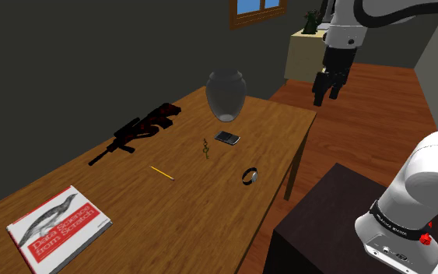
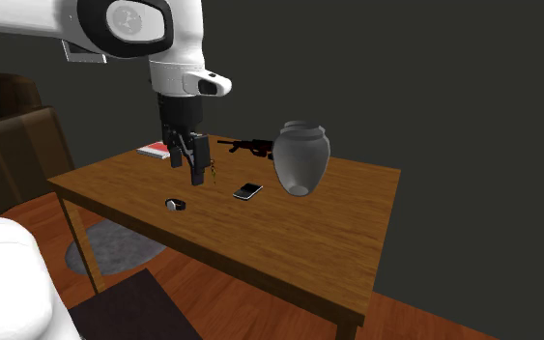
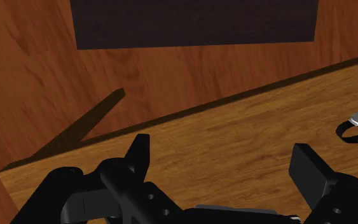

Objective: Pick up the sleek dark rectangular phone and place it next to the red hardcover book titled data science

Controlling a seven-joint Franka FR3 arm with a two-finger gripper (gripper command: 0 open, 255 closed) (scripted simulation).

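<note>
The dark rectangular phone (image 1: pixel 227 138) (image 2: pixel 248 190) lies flat on the wooden table (image 1: pixel 131 202), just in front of a grey vase (image 1: pixel 226 95) (image 2: pixel 301 157). The book (image 1: pixel 57 227) (image 2: pixel 154 150), white and red with a grey cover picture and the words Data Science, rests at the table's end in the shoulder view's lower left. My gripper (image 1: pixel 326 95) (image 2: pixel 187 169) (image 3: pixel 222 159) hangs open well above the table's edge near the stand, apart from the phone, with nothing between its fingers (image 3: pixel 139 153).
A black toy rifle (image 1: pixel 135 132) (image 2: pixel 250 147), a yellow pencil (image 1: pixel 162 173), a small twig-like item (image 1: pixel 204 147) and a wristwatch (image 1: pixel 250 176) (image 2: pixel 175 204) (image 3: pixel 357 124) lie on the table. The dark stand (image 1: pixel 326 226) (image 3: pixel 196 22) is beside the table. A planter (image 1: pixel 303 50) stands behind.
</note>
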